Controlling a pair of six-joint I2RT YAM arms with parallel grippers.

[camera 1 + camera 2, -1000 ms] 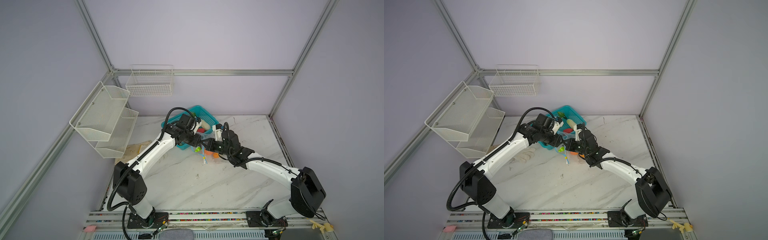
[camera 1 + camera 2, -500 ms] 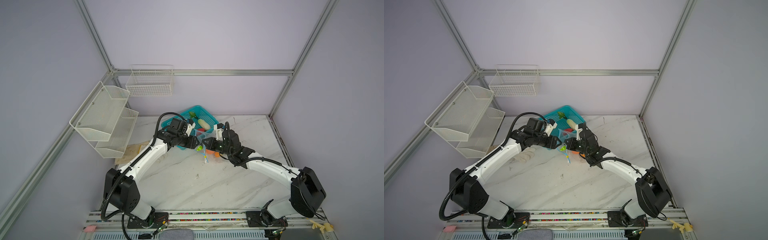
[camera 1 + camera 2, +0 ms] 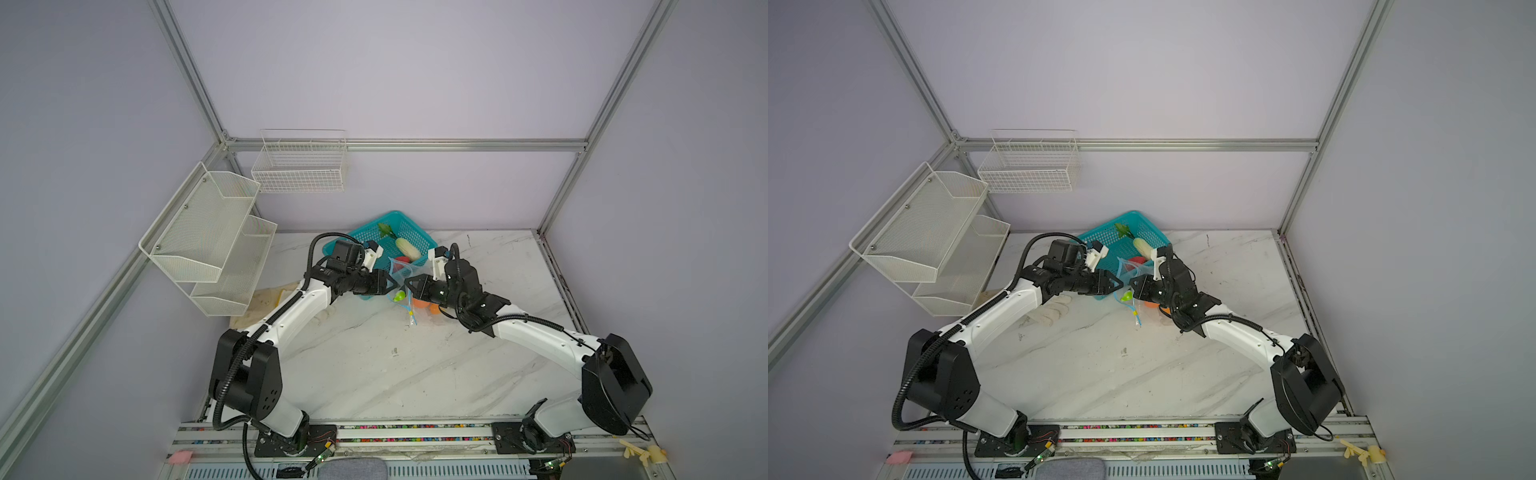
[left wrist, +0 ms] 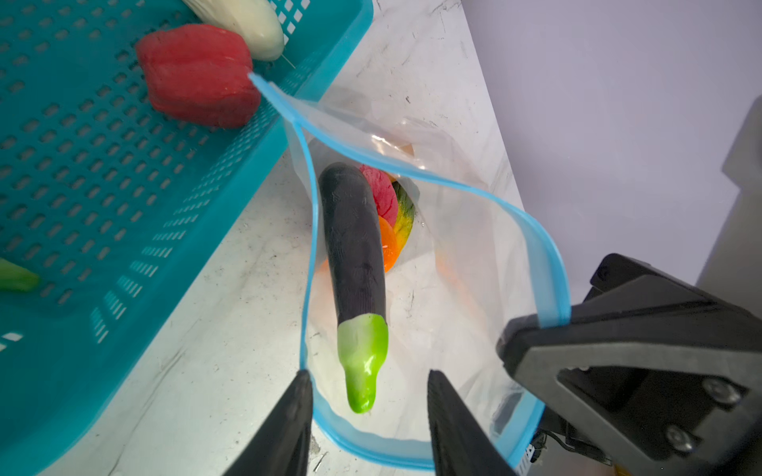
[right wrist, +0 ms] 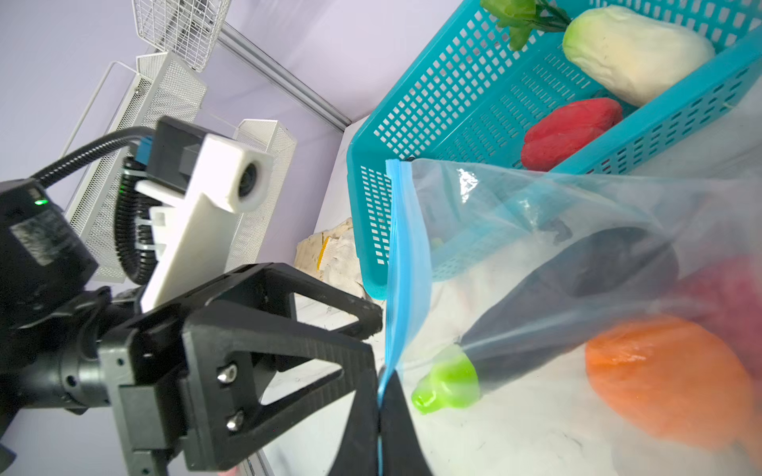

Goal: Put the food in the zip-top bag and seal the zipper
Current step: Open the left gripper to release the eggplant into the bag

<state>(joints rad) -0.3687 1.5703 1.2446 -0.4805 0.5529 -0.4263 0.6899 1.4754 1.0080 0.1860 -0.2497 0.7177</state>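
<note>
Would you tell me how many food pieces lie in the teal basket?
3: a white cabbage, a red piece beside it, and a green piece in the basket's left part. The left arm may hide others.

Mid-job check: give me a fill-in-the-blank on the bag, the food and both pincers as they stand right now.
1. The right pincer is shut on the zip-top bag's ____ zipper strip.
2. The eggplant lies inside the bag with its ____ stem end toward the mouth.
3. The white cabbage and the red piece lie in the teal ____.
4. The left pincer is ____ and holds nothing.

Missing words: blue; green; basket; open.
</note>
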